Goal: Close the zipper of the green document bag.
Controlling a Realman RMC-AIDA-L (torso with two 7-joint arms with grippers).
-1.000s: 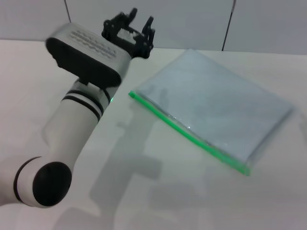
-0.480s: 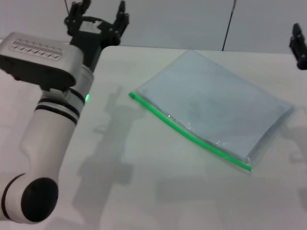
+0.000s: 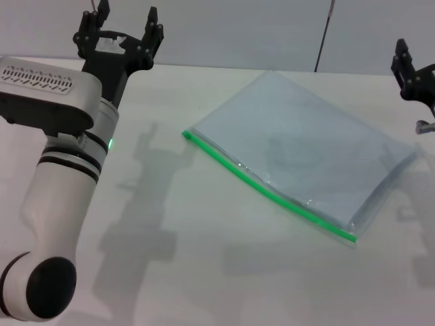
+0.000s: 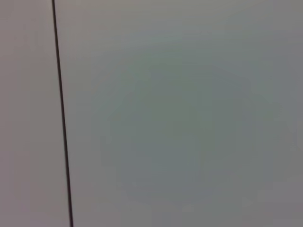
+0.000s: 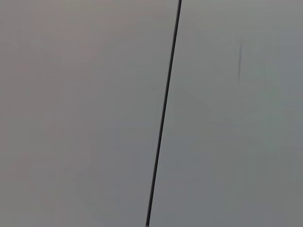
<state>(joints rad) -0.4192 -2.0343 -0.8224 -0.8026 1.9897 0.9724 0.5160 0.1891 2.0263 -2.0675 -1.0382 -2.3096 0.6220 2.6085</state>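
The green document bag [image 3: 309,146] lies flat on the white table in the head view, a pale blue-grey pouch set at a slant. Its zipper [image 3: 266,191], a bright green strip, runs along the long edge nearest me, from upper left to lower right. I cannot make out the slider. My left gripper [image 3: 126,22] is raised at the far left, well clear of the bag, open and holding nothing. My right gripper [image 3: 412,70] shows partly at the right edge, above the bag's far right corner and apart from it. Neither wrist view shows the bag.
The white table [image 3: 204,272] stretches around the bag. A pale wall with a dark vertical seam [image 3: 325,37] rises behind it. Both wrist views show only that wall, each with a seam [image 4: 61,123] [image 5: 163,123].
My left arm has swung left and back, away from the bag's near left corner. My right gripper has come into view at the right edge. The bag has not moved.
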